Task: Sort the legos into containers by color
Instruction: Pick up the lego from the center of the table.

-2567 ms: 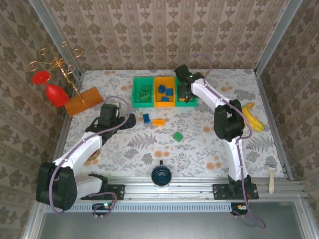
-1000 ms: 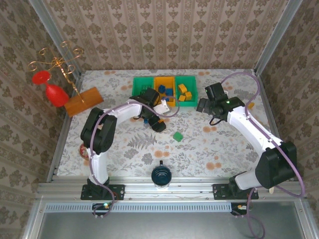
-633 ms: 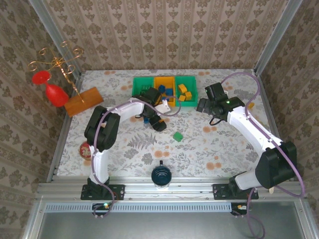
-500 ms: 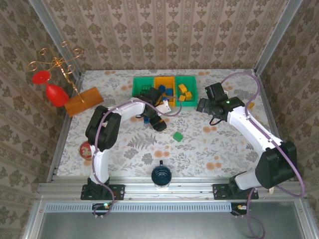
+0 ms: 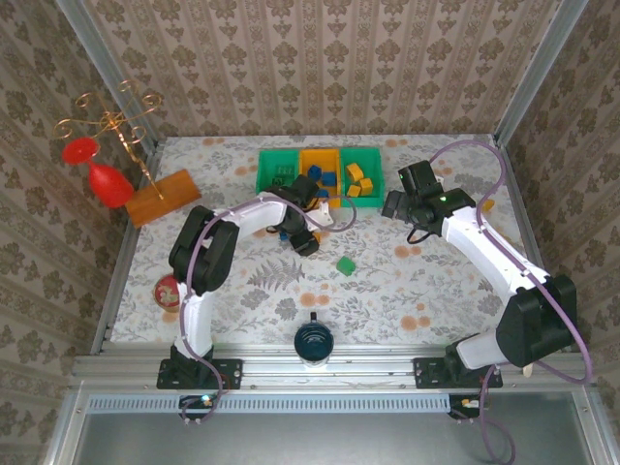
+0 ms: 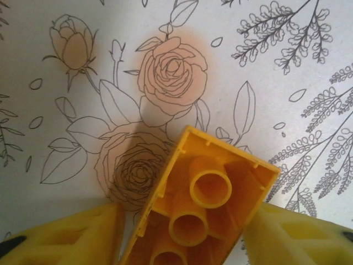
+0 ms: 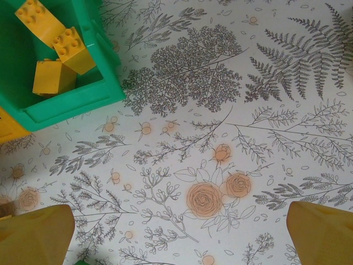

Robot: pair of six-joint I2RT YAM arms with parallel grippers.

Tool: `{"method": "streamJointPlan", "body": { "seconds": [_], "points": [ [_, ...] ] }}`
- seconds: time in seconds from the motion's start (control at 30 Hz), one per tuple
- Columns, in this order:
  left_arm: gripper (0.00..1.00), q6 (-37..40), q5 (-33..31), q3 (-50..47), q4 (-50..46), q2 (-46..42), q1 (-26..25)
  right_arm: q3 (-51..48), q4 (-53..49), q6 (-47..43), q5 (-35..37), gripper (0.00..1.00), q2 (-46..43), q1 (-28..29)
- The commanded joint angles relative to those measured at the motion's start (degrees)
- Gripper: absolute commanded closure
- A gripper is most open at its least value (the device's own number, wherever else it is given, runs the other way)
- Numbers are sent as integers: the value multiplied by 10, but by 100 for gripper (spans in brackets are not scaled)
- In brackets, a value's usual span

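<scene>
Yellow brick [image 6: 207,190] between left claw's closing fingers; right claw [image 7: 176,234] gapes wide over open tablecloth [image 7: 220,83] beside green bin [image 7: 77,102].

Robot lab cell, aluminium frame [image 5: 329,373], wallpapered walls [image 5: 320,68]

I see wooden block [image 5: 163,197] on floral counter [image 5: 387,291] | red goblet [image 5: 102,176] just left of block | gold wire stand [image 5: 111,121] behind block | red ball [image 5: 168,289] nearer me than block | dark round cup [image 5: 313,341] well right of block, near edge

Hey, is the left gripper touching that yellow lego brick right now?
Not gripping it yet. The left wrist view shows the yellow lego brick between the closing fingers of the left gripper.
</scene>
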Motion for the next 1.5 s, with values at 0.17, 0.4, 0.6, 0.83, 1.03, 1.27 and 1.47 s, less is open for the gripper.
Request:
{"method": "streamJointPlan", "body": {
  "seconds": [0.17, 0.4, 0.6, 0.83, 1.03, 1.27, 1.47],
  "points": [
    [66, 4, -15, -3, 9, 10, -10, -10, 6, 14, 11, 0, -12, -3],
    [69, -15, -10, -19, 31, -15, -12, -16, 14, 14, 10, 0, -13, -2],
    [70, -40, -8, -44, 51, -75, -12, -28, 26, 13, 9, 0, -38, -2],
    [71, -59, -14, -78, 75, -153, -8, -54, 49, 13, 12, 0, -67, -2],
    [71, -86, -24, -76, 84, -178, 2, -58, 51, 13, 14, 0, -75, -2],
    [71, -129, -42, -56, 94, -178, 22, -56, 50, 14, 11, 0, -76, -1],
    [71, -174, -60, -31, 104, -166, 41, -51, 50, 13, 9, 0, -70, -2]
  ]
}}
